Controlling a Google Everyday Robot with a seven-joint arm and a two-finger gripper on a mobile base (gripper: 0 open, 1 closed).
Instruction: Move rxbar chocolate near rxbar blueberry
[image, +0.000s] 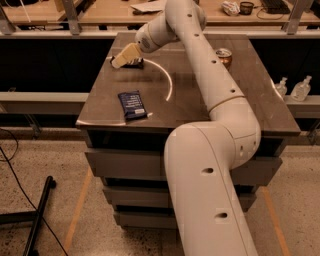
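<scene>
The rxbar blueberry (132, 104), a flat navy-blue bar with white print, lies near the table's front left edge. The rxbar chocolate (136, 63) shows only as a dark sliver on the table at the back left, mostly hidden by the gripper. My gripper (122, 58) is low over the table right at that dark bar, well behind the blueberry bar. The white arm reaches in from the front right across the table.
The dark table (240, 100) has edges close to both bars on the left and front. A brown can (223, 56) stands at the back right. Two clear bottles (295, 89) stand beyond the right edge. Wooden benches run behind.
</scene>
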